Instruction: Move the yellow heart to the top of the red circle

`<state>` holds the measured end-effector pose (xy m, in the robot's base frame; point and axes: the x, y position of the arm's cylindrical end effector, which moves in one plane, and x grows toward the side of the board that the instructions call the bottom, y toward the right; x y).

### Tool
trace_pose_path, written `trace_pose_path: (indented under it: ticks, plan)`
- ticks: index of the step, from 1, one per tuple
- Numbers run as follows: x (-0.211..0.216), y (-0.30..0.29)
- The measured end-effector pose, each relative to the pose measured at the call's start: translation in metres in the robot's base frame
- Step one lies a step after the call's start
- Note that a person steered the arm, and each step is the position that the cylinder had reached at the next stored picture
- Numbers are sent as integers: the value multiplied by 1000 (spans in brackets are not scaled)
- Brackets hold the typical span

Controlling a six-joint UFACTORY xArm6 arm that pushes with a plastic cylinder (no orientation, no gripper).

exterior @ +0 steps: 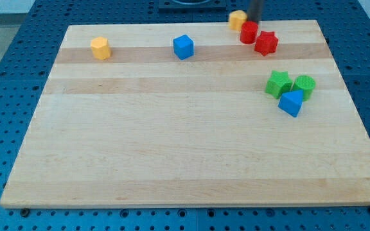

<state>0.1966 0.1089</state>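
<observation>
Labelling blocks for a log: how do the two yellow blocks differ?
The yellow block at the view's top sits at the board's far edge, blurred, touching the red circle beside my tip. The yellow block at the view's left stands alone, sharp, its sides faceted. Both share one colour.

Lab bench: blue perforated table (18,45)

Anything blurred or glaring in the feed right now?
Camera view: my tip and the yellow heart beside it are motion-smeared at the view's top; the red circle and other blocks look sharp; lighting even, shadows soft, no glare on the board.
</observation>
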Motion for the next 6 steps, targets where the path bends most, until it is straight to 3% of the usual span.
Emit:
trace_pose_path:
  ticks: [1, 2, 3, 4, 6]
  plan:
    - [33, -50]
    - [53, -64]
    - [61, -143]
    - [2, -170]
    - [-3, -94]
